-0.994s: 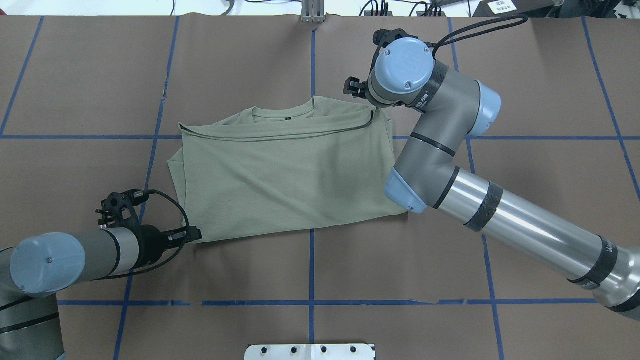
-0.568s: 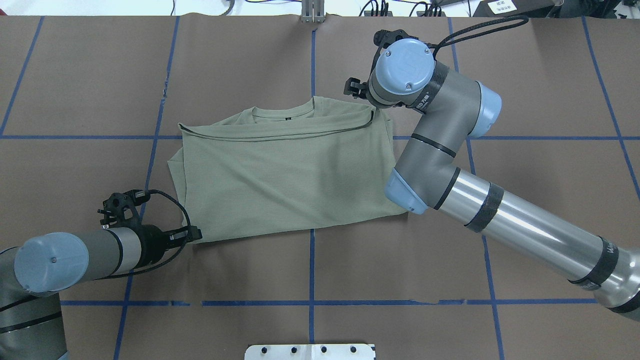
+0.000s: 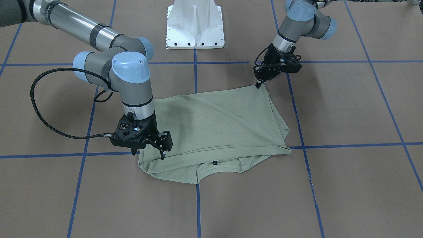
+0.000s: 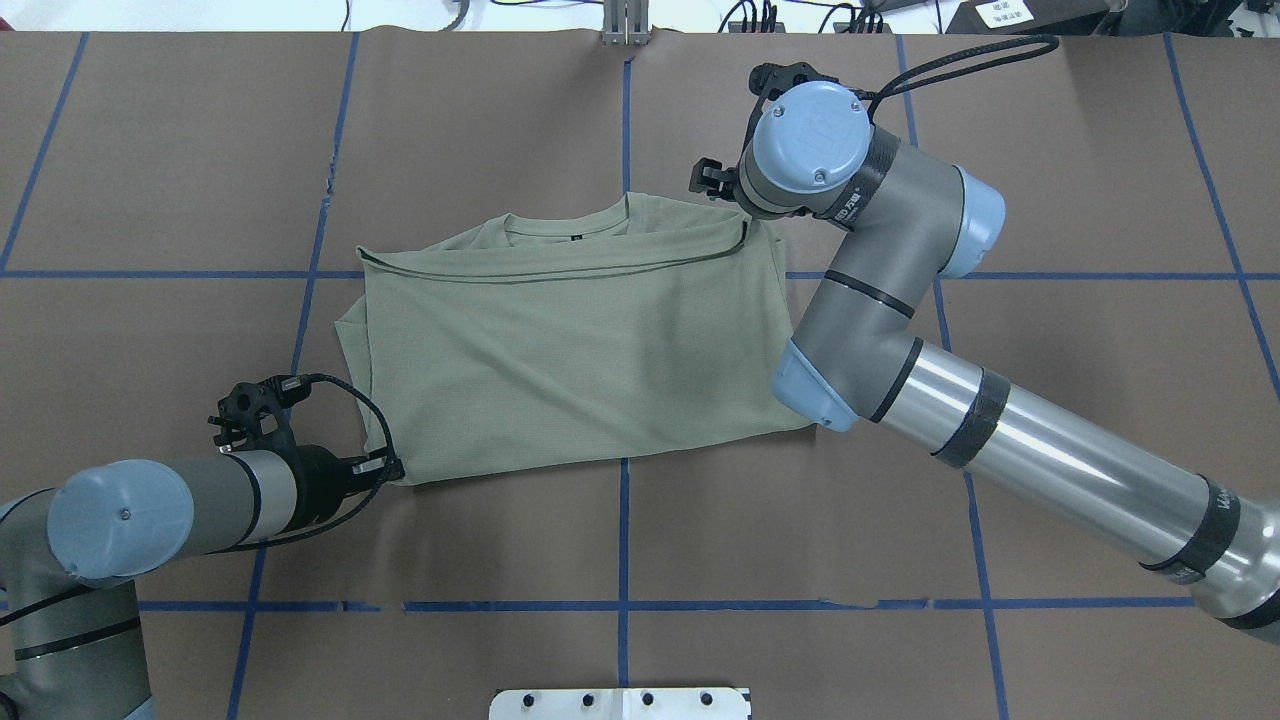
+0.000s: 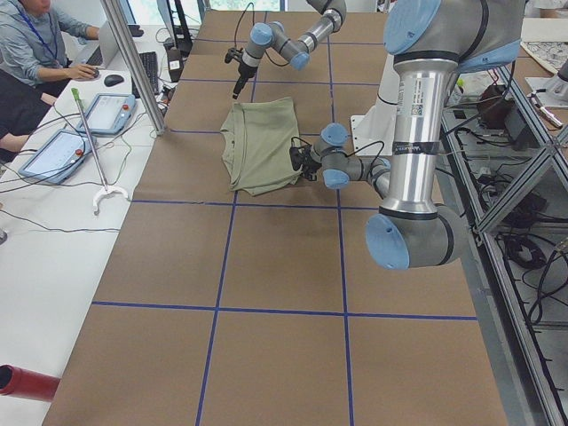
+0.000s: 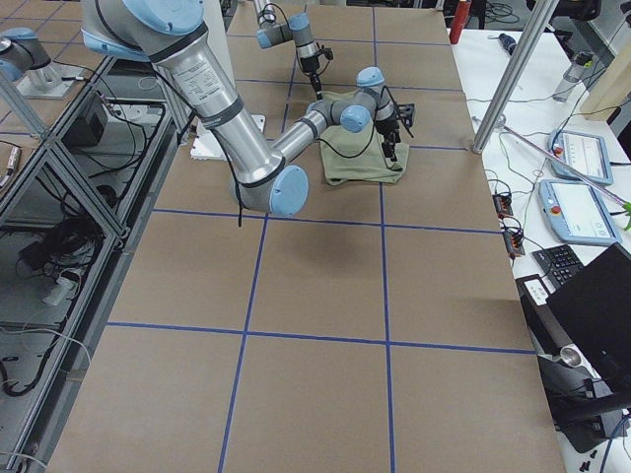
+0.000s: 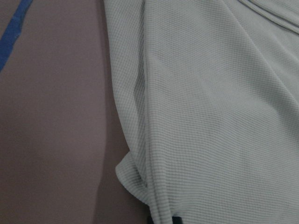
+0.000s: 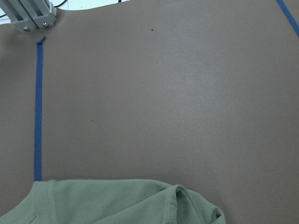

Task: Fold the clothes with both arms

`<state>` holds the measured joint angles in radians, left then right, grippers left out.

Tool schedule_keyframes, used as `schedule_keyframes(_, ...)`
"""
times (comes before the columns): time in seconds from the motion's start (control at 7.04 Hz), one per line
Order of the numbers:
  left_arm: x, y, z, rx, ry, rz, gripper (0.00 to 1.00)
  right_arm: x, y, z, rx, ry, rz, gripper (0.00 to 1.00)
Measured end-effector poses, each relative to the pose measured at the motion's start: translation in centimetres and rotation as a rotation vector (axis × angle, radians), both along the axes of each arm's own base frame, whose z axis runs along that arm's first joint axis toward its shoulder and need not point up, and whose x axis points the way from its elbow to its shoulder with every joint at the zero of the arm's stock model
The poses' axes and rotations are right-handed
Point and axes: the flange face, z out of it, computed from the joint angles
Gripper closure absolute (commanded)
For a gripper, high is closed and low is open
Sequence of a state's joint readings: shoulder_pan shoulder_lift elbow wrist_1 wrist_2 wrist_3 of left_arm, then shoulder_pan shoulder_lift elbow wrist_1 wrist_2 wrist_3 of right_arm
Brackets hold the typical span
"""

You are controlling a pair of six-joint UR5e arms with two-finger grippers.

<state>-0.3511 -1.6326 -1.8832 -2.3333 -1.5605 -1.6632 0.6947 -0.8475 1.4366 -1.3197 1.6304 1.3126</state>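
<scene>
The pale sage-green shirt (image 4: 570, 350) lies folded flat on the brown table, neckline and dark label (image 3: 214, 162) at the far edge. My left gripper (image 4: 392, 468) sits low at the shirt's near left corner. Its fingers come to one point (image 3: 258, 85), shut on the cloth edge. In the left wrist view the hem (image 7: 140, 186) runs down between dark fingertips. My right gripper (image 3: 148, 153) stands open over the far right shoulder corner, its fingertips clear of the cloth. From overhead the right wrist hides it. The right wrist view shows only the shirt's edge (image 8: 117, 203).
The white pedestal (image 3: 195, 23) stands at the robot's side of the table. Blue tape lines (image 4: 622, 540) grid the brown cover. In the exterior left view people sit at a side desk with tablets (image 5: 53, 151), behind a metal post (image 5: 133, 62).
My left arm's elbow and wrist have shifted a little to the right, toward the shirt, its fingertips staying at the corner. The right wrist has edged slightly right. The shirt has not moved.
</scene>
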Motion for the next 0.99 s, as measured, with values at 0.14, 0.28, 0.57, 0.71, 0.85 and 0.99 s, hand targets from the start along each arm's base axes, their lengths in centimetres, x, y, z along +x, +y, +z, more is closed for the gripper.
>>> schedule_keyframes(0.14, -1.1, 0.1, 0.2, 0.004, -0.005, 0.000, 1.00, 0.0, 0.2, 0.0, 0.003, -0.002, -0.001, 0.00)
schedule_keyframes(0.28, -2.7, -0.1, 0.9, 0.027, -0.028, 0.003, 1.00, 0.0, 0.4, -0.1, 0.006, -0.004, -0.002, 0.00)
schedule_keyframes(0.57, -7.6, -5.0, 3.2, 0.166, -0.145, -0.031, 1.00, 0.0, 0.7, -0.2, 0.007, -0.006, -0.004, 0.00)
schedule_keyframes(0.71, -10.3, -9.1, 4.8, 0.225, -0.220, -0.055, 1.00, -0.1, 0.8, -0.2, 0.008, -0.007, -0.005, 0.00)
schedule_keyframes(0.85, -11.8, -14.3, 6.2, 0.268, -0.288, -0.076, 1.00, -0.2, 0.9, -0.3, 0.008, -0.009, -0.007, 0.00)
schedule_keyframes(0.99, -11.6, -21.6, 7.1, 0.300, -0.358, -0.103, 1.00, -0.4, 1.2, -0.5, 0.010, -0.012, -0.010, 0.00)
